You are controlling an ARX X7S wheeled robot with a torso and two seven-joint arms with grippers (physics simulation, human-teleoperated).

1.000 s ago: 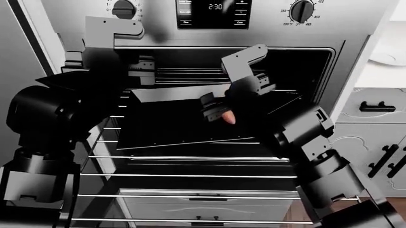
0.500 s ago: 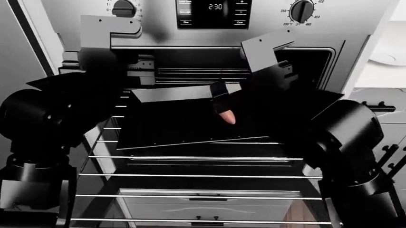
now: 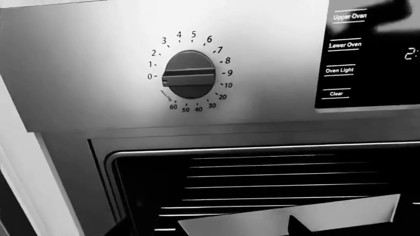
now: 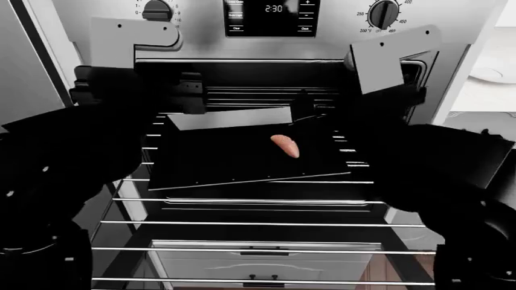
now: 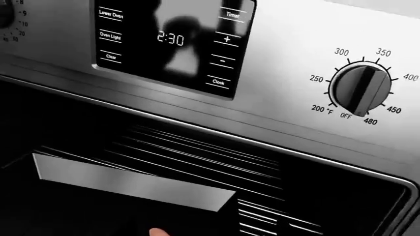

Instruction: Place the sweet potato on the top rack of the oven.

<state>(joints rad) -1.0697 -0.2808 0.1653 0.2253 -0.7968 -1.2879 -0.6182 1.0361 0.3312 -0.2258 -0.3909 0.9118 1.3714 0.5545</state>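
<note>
Both arms are raised, reaching forward side by side in the head view. The left arm (image 4: 72,151) fills that view's left side as a dark bulk, and its light grey wrist bracket (image 4: 133,36) stands high. Its left gripper (image 4: 187,90) is a small dark shape whose jaws cannot be made out. The right arm (image 4: 451,175) fills the right side, its wrist bracket (image 4: 395,57) tilted. The right gripper (image 4: 303,109) is only a dark sliver, so its jaw state is unclear

One sweet potato (image 4: 284,145), one black tray (image 4: 209,160), two knobs (image 4: 383,13), one clock display (image 4: 272,9).
</note>
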